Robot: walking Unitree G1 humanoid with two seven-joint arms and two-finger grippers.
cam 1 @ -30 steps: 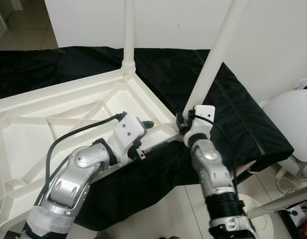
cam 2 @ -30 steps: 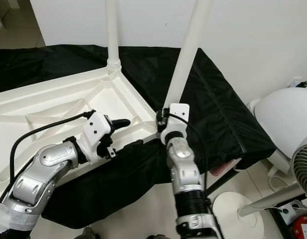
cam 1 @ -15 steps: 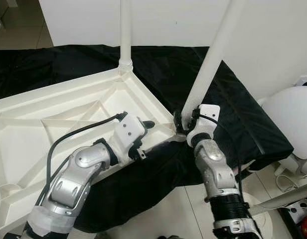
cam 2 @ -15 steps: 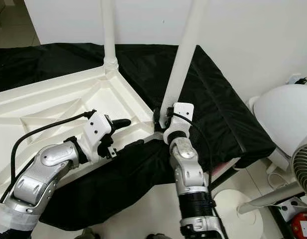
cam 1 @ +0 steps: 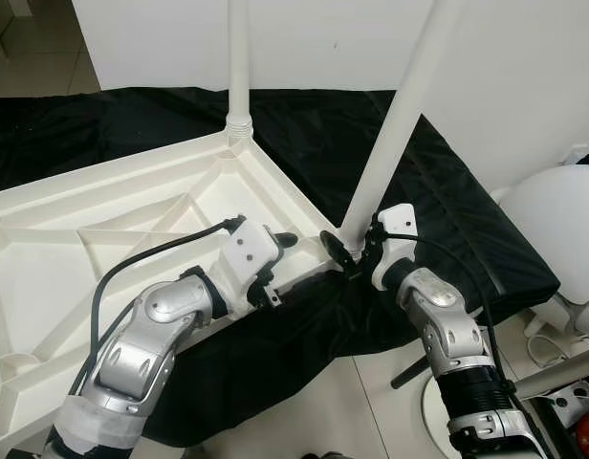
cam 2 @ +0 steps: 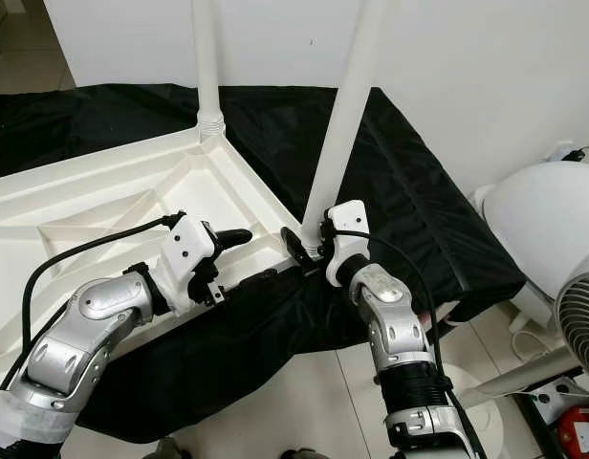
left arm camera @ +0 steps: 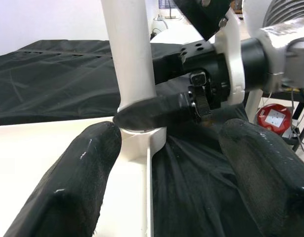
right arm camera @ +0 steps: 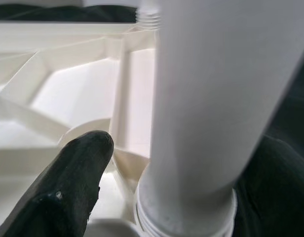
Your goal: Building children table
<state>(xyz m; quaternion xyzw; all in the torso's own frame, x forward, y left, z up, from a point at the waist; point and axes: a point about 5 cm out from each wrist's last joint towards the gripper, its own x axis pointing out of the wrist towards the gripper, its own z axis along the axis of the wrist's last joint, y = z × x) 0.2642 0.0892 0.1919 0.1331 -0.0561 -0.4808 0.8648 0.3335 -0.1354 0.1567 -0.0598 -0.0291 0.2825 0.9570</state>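
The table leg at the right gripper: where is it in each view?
Left eye view: table leg, slanting up from the tabletop corner.
Right eye view: right of centre.
Left wrist view: upright, upper centre.
Right wrist view: close up, between the black fingers.
Shared landmark: that corner socket.

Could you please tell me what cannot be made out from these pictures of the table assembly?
- Near table leg and far table leg: their tops are cut off by the upper edge of both eye views.
- Whether the near leg is fully seated: in the right wrist view, the right gripper and the leg itself hide much of the corner socket.
- Upturned tabletop: cut off by the left edge; the left arm covers part of its near rim.
- Red object: too small to identify.
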